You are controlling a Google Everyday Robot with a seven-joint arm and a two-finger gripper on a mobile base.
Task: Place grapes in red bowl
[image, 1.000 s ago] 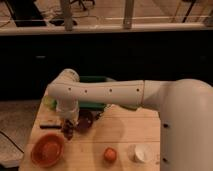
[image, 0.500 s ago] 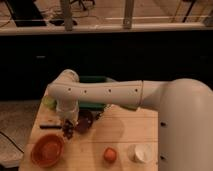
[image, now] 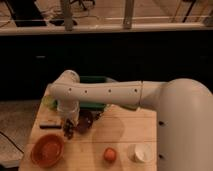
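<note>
Gripper (image: 69,123) pinching grapes (image: 69,133); bunch dangles directly beneath it, just beside red bowl (image: 34,151).

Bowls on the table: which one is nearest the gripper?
The dark bowl; the gripper hangs just left of it. The red bowl lies farther off, front-left.

The white arm (image: 105,94) reaches in from the right across the tabletop (image: 125,137), bending down near its left edge. The gripper (image: 69,124) hangs there, pinched closed on the grapes (image: 69,133).
</note>
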